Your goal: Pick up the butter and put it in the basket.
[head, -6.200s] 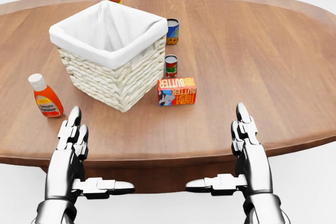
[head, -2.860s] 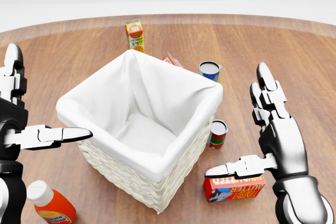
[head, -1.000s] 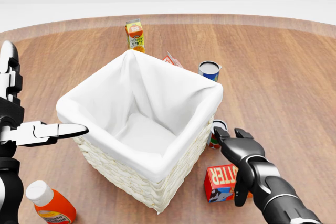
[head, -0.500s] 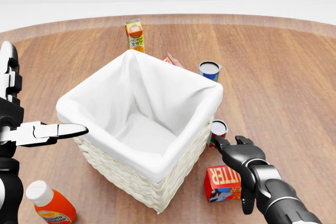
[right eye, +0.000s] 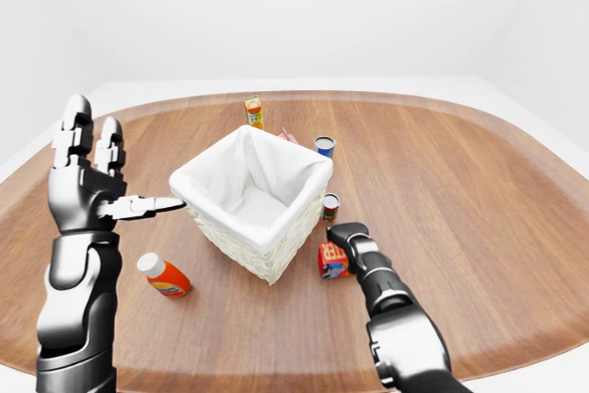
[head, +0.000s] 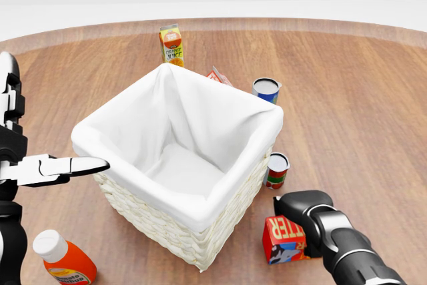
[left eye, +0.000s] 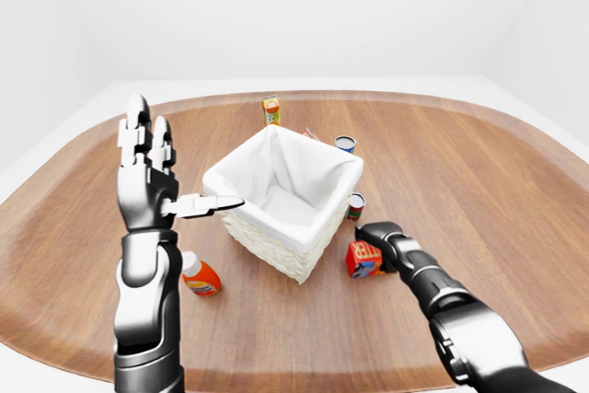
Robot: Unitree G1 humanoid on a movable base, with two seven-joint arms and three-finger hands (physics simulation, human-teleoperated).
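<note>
The right hand is reaching down over the butter box on the table just beside the basket, while the left hand is raised with fingers spread, apart from everything.

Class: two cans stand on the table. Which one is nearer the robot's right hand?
The red can, just above the right hand in the head view. The blue can stands farther up, beyond the basket.

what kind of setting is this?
Likely a bare simulated test room, not a real kitchen: a large oval wooden table against blank white walls, with a lined wicker basket and groceries scattered on it: butter, cans, a juice carton.
</note>
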